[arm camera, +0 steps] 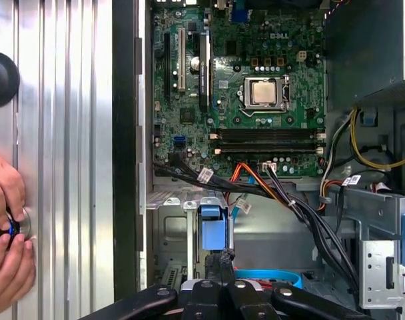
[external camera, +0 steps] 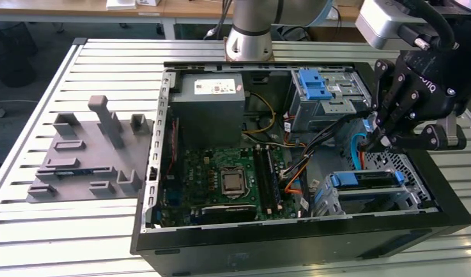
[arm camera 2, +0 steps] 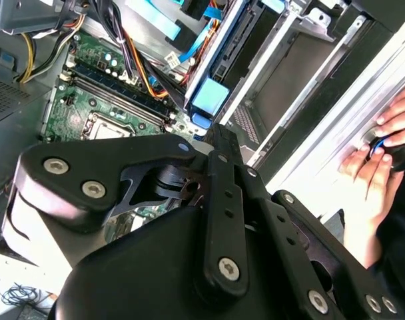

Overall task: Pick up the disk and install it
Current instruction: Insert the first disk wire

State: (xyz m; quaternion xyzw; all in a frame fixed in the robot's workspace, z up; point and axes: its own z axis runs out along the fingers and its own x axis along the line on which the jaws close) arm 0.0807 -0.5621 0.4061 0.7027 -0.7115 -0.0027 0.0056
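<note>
Tool (arm camera: pixel 218 265) is drawn nearly closed and set at the end of the disk (arm camera: pixel 214 230); contact cannot be confirmed. Disk is stood on edge in the drive cage (external camera: pixel 408 199). Seating is judged best kept straight along the cage, with cables (arm camera: pixel 309 220) kept clear. In the first wrist view a person's hand (arm camera: pixel 6 227) is seen on the worktop (arm camera: pixel 62 133); in the exterior view, a grey fixture (external camera: pixel 81 156).

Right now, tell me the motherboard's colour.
The motherboard is green, clearest in the first wrist view.
</note>
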